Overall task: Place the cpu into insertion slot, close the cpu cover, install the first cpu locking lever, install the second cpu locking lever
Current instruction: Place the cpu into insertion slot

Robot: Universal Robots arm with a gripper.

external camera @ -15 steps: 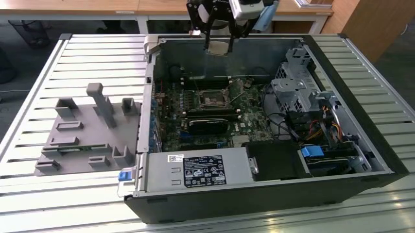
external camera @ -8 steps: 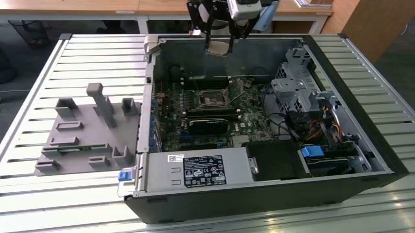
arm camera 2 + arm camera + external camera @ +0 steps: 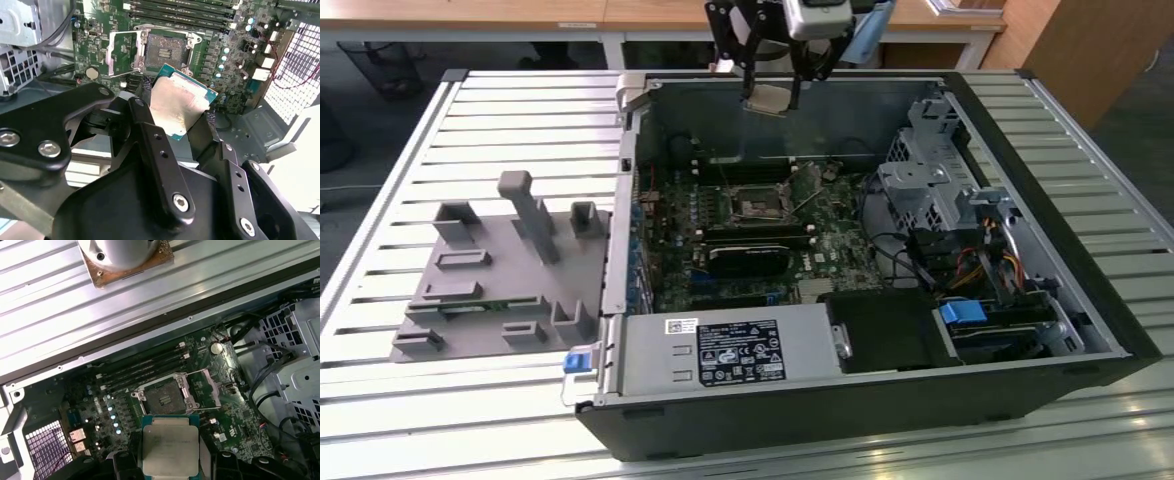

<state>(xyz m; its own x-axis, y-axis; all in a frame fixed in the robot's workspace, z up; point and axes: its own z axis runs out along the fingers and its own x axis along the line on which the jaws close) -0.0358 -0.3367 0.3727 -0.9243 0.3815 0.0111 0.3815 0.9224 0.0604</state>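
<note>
In the exterior view, the pincer [image 3: 774,88] is hanging above the far rim of an open black computer case [image 3: 1067,230], grasping the chip [image 3: 769,99] by its edges, well above the board. The socket [image 3: 757,207] is lying open, a small dark square with a pale metal rim on the green board. A black-and-white printed label [image 3: 736,352] is sticking to the grey metal power box, its writing too small to make out. The case is lying on a bench [image 3: 520,100] of ribbed metal slats, beside a matte grey plastic holder block [image 3: 494,270]. In the second wrist view, two black fingers [image 3: 150,135] are clamping the chip [image 3: 177,102] from opposite sides. Its dull silver top is showing a smooth sheen, edged by a teal border. Beyond it, the socket [image 3: 162,50] is sitting bare, and the thin silver cover plate [image 3: 120,52] is standing swung open just beside it. In the first wrist view, the chip [image 3: 170,445] is hovering just short of the socket [image 3: 162,399], with the cover plate [image 3: 207,385] folded back to one side and a round coin battery [image 3: 216,347] shining nearby.
</note>
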